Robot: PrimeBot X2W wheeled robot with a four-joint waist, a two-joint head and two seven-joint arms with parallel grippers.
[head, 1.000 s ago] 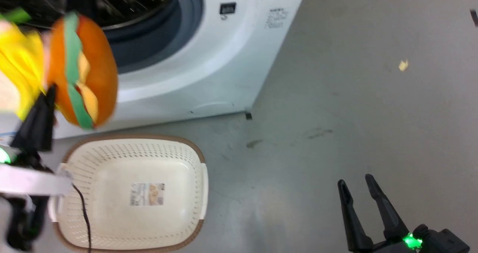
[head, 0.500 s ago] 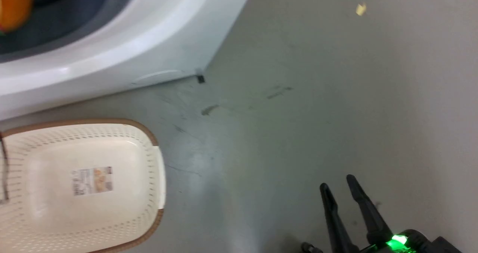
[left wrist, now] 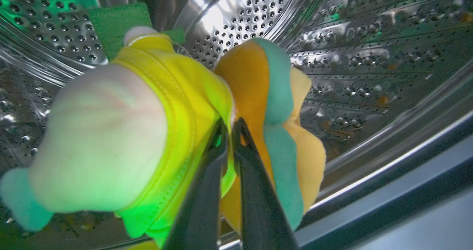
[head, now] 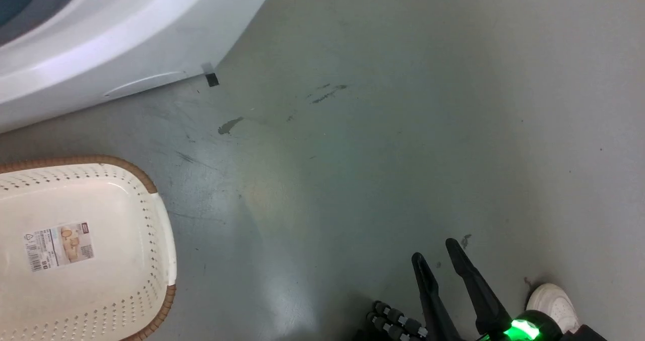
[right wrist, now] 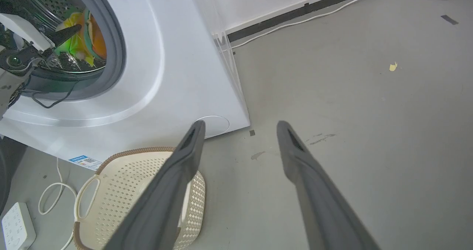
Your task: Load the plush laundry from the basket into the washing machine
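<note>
Steel, shiny and perforated, curves on every side in the left wrist view: this is the drum (left wrist: 369, 58) of the washing machine (head: 126, 39). Inside it the left gripper (left wrist: 230, 122) has its two dark fingers pressed almost together, pinching the plush laundry where the two toys meet. The peach-pink doll (left wrist: 111, 132) in its yellow shirt hangs to the left of the fingers. The orange hamburger plush (left wrist: 255, 91), with its green and yellow layers, hangs to their right and touches the doll. Whether either toy rests against the drum wall is hard to say; they seem to hang clear of it.

From the right wrist view the same toys show as a patch of yellow and orange just past the grey door seal (right wrist: 117, 47).

On the grey floor (head: 403, 129), the cream basket (head: 138, 205) stands just in front of the washer's lower front edge. It holds no toys, and the paper label (head: 59, 245) on its inner bottom is bare.

Well apart from the machine, the right gripper (head: 433, 249) hangs over the floor with its fingers spread wide and nothing between them. A white shoe (head: 554, 303) stands just beside it.
</note>
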